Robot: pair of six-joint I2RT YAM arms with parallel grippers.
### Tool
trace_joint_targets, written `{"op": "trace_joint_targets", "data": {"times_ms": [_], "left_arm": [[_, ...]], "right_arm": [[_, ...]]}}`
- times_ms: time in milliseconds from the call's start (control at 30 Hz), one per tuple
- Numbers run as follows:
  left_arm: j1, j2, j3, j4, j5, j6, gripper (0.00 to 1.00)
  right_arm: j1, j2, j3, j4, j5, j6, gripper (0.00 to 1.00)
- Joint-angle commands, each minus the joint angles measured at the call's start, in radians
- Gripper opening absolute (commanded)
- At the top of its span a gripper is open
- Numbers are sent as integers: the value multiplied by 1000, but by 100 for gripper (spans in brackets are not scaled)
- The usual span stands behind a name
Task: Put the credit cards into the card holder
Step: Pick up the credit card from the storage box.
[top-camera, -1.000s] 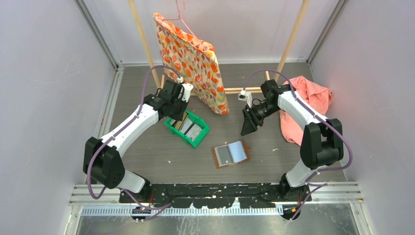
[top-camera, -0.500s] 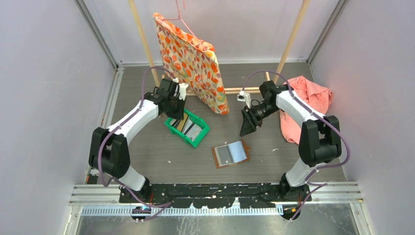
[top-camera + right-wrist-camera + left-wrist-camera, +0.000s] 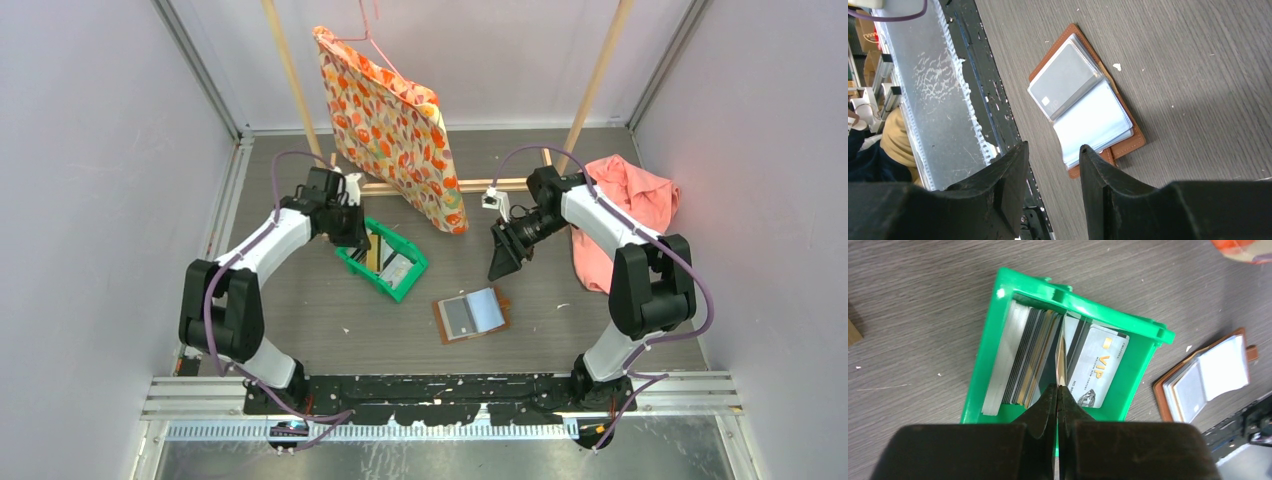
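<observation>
The left gripper [image 3: 268,238] has come down and turned over the last second. The right gripper [image 3: 1053,152] hangs part-open and empty near the holder [image 3: 1083,102], which lies open. Over the bin [image 3: 998,335], the left gripper [image 3: 1058,390] is clenched on one card [image 3: 1060,360], edge-on. The other cards [image 3: 1023,357] stand in the bin. The card is probably being lowered into the bin.

One bin [image 3: 1083,302]; one holder [image 3: 487,310]; two arms, left arm [image 3: 265,245] and right arm [image 3: 600,220]; two cloths, patterned cloth [image 3: 395,120] and pink cloth [image 3: 630,200]; cards [image 3: 1020,357] packed too tight to count.
</observation>
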Motion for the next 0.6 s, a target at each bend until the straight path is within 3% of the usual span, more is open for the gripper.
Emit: {"op": "trace_joint_targets", "data": {"times_ms": [0,567], "left_arm": [[57,-35,-32,82,120,-70,1],[110,-171,-92,129,193,-126,0]], "right_arm": [[5,3,39,-16,-28,-18,47],[13,6,41,-20,-29,-19,47]]}}
